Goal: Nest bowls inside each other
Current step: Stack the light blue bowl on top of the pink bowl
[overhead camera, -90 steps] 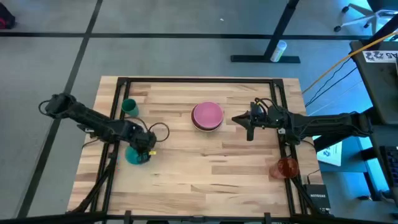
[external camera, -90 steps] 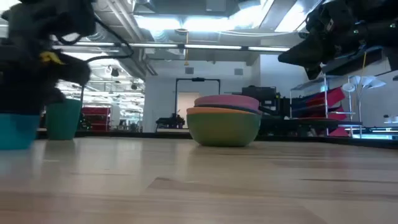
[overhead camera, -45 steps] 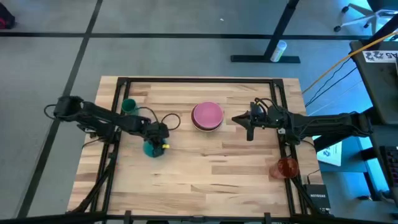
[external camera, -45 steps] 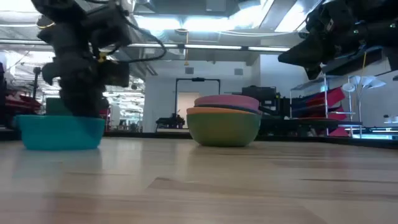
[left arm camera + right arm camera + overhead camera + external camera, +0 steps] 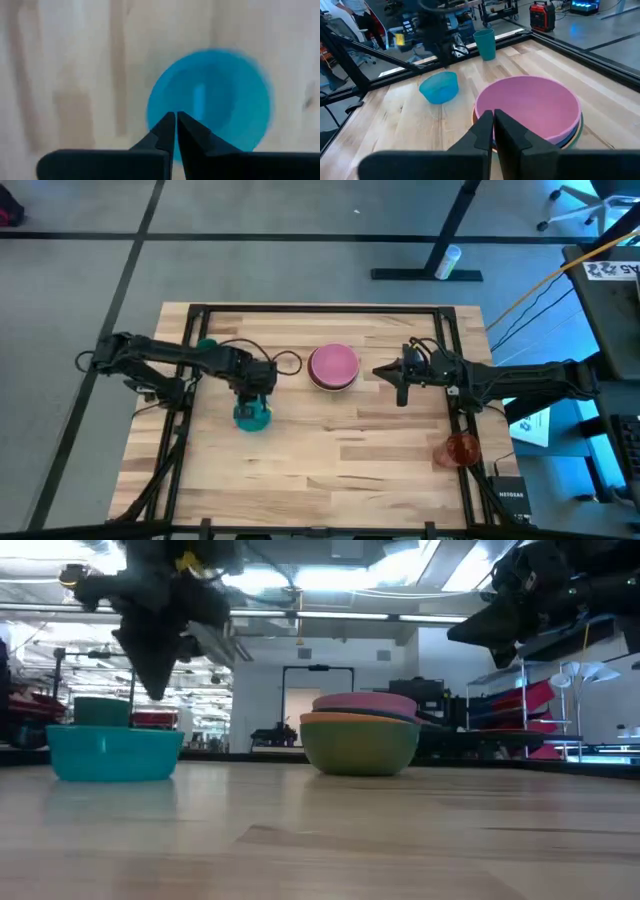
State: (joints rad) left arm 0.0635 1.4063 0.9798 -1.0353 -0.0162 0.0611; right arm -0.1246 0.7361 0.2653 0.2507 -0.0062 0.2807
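A stack of bowls [image 5: 333, 367] stands on its base at mid-table, the pink one [image 5: 530, 107] on top with blue, orange and green rims below it. Left of it a bright blue bowl [image 5: 252, 416] rests upright on the wood by itself. My left gripper [image 5: 157, 690] hangs shut just above that bowl's far rim, touching nothing; the wrist view shows the bowl [image 5: 215, 100] beyond its fingertips [image 5: 175, 116]. My right gripper [image 5: 380, 370] is shut and hovers just right of the stack, pointing at it [image 5: 493, 115].
A dark-green cup [image 5: 206, 347] stands at the far left behind the blue bowl, under my left arm. A see-through orange-red cup [image 5: 460, 448] sits near the right edge. Black frame rails [image 5: 320, 309] run along the table's sides. Bare wood lies toward the near edge.
My left gripper has gone toward the table's right edge, taking the bright blue bowl along the wood toward the stack. It has then risen clear of the bowl, which stays upright on the table. My right arm has kept still.
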